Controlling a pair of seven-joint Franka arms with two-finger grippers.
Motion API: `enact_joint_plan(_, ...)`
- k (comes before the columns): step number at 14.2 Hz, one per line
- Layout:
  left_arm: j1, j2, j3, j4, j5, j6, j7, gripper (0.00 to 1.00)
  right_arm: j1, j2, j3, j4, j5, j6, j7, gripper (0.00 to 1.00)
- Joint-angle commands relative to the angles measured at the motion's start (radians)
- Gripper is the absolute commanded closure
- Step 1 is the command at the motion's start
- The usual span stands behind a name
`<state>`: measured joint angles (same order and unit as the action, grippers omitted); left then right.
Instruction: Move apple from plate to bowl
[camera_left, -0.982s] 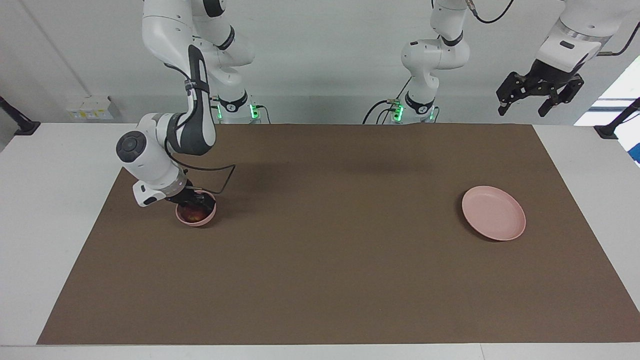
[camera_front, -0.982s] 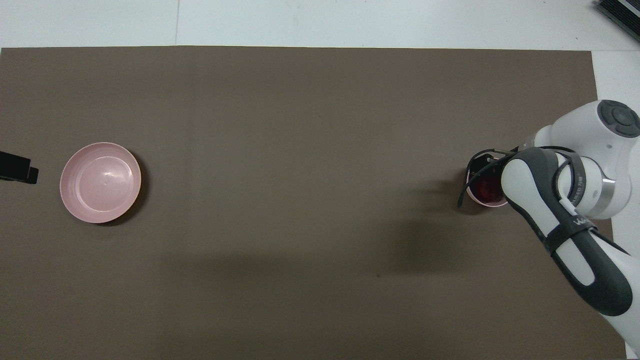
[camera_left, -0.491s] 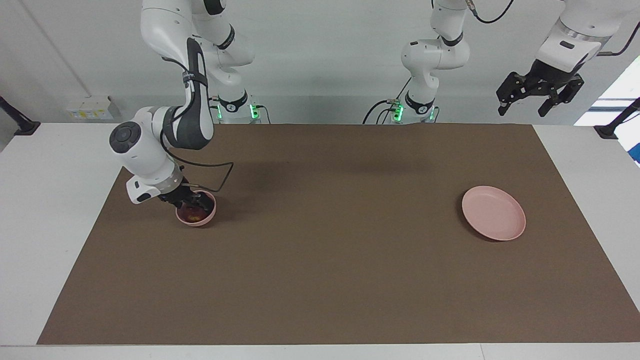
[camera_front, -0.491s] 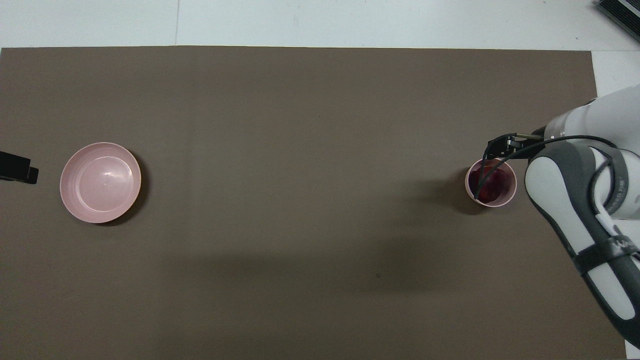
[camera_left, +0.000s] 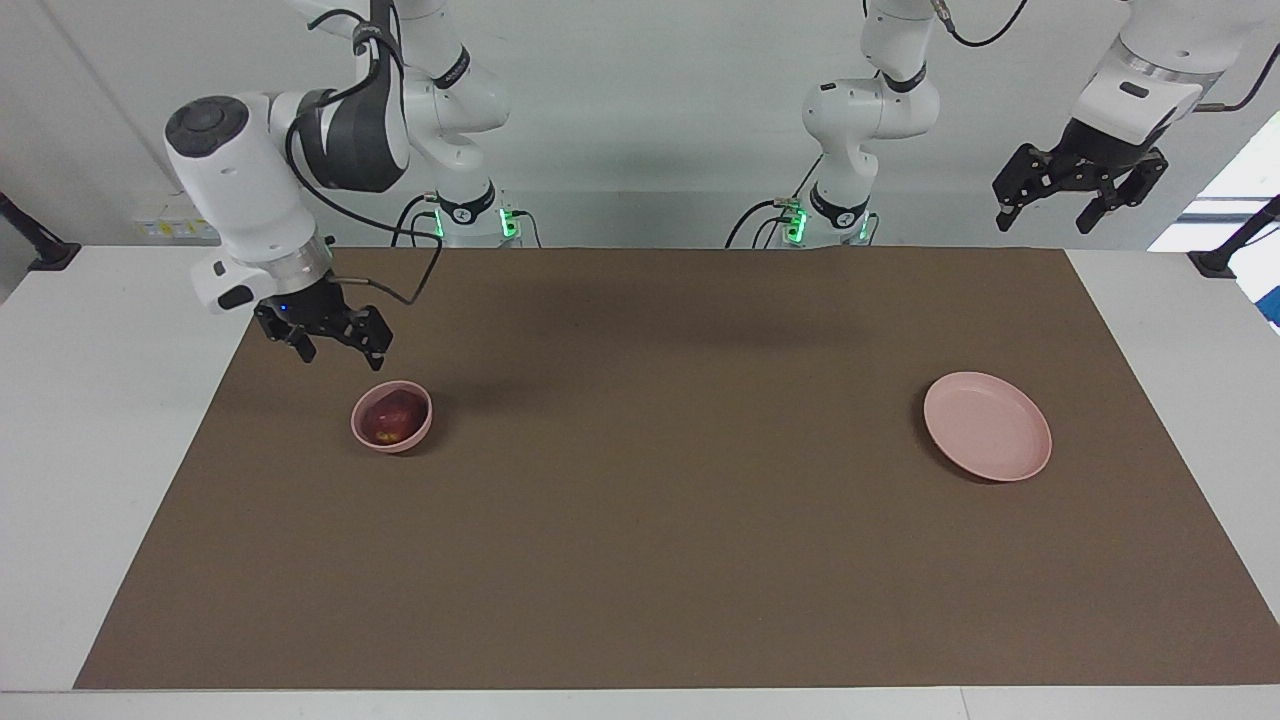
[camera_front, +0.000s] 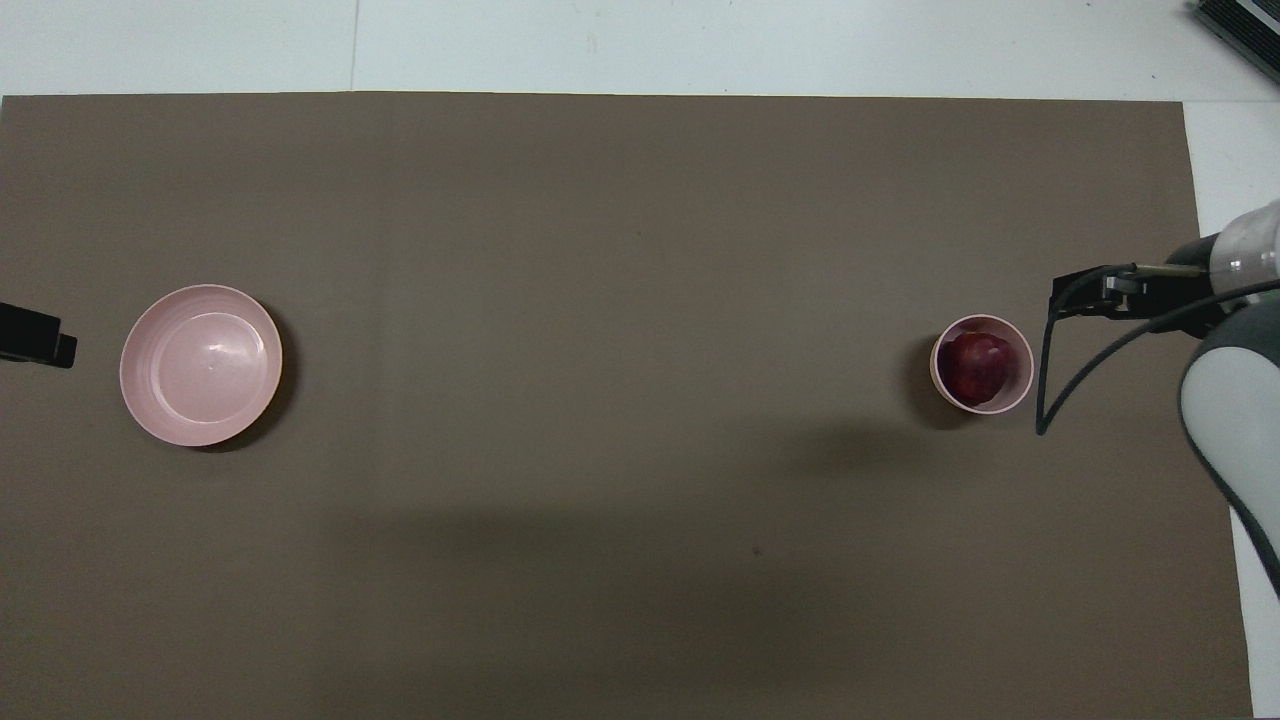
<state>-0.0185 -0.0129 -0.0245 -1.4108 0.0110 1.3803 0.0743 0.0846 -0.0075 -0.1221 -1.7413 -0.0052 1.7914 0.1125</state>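
Red apple (camera_left: 392, 417) in bowl (camera_left: 412, 437), right hand (camera_left: 342, 351) lifted

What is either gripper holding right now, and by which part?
Nothing. The right gripper is open in the air above the bowl, where the apple lies; the left gripper waits open.

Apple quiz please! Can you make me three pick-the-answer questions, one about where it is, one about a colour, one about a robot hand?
1. Where is the apple?
A. on the plate
B. in the bowl
C. on the mat

2. What colour is the plate?
A. pink
B. blue
C. green

3. How is the right gripper?
A. shut on the apple
B. shut, holding nothing
C. open, holding nothing

Answers:
1 B, it sits inside the bowl's rim.
2 A, pale pink, like the bowl.
3 C, its fingers stand apart in the air beside the bowl.
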Motion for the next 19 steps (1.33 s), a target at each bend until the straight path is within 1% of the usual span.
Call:
enact_joint_plan(1, -0.003, -0.024, 0.008, -0.028, -0.006, -0.001, 0.002, 0.0, -0.009, -0.005, 0.012, 0.109, -0.027, -0.128, 0.0, 0.0)
enact_joint_plan(3, -0.003, -0.024, 0.008, -0.028, -0.006, -0.001, 0.002, 0.0, -0.011, -0.011, 0.009, 0.166, -0.029, -0.202, -0.008, 0.0)
enact_joint_plan(4, -0.005, -0.024, 0.008, -0.028, -0.006, -0.001, 0.002, 0.0, -0.011, -0.031, 0.009, 0.18, -0.029, -0.23, -0.01, 0.0)
enact_joint_plan(6, -0.003, -0.024, 0.008, -0.027, -0.006, -0.001, 0.002, 0.0, -0.011, -0.081, 0.009, 0.181, -0.033, -0.273, -0.014, 0.0)
enact_joint_plan(8, -0.005, -0.024, 0.008, -0.027, -0.006, -0.001, 0.002, 0.0, -0.011, -0.095, 0.009, 0.186, -0.077, -0.332, -0.026, 0.0)
enact_joint_plan(9, -0.005, -0.024, 0.008, -0.027, -0.006, -0.001, 0.002, 0.0, -0.011, -0.095, 0.007, 0.192, -0.075, -0.348, -0.055, 0.0)
enact_joint_plan(12, -0.005, -0.024, 0.006, -0.027, -0.006, 0.006, 0.005, 0.0, -0.011, -0.13, 0.004, 0.181, -0.003, -0.339, -0.128, 0.0)
enact_joint_plan(15, -0.014, -0.022, -0.002, -0.024, -0.006, 0.006, 0.004, 0.0, -0.013, -0.129, 0.004, 0.18, -0.015, -0.337, -0.137, 0.0)
enact_joint_plan(19, 0.0, -0.022, -0.008, -0.02, -0.008, -0.003, 0.002, 0.0, -0.023, -0.123, 0.002, 0.18, -0.016, -0.346, -0.139, 0.0)
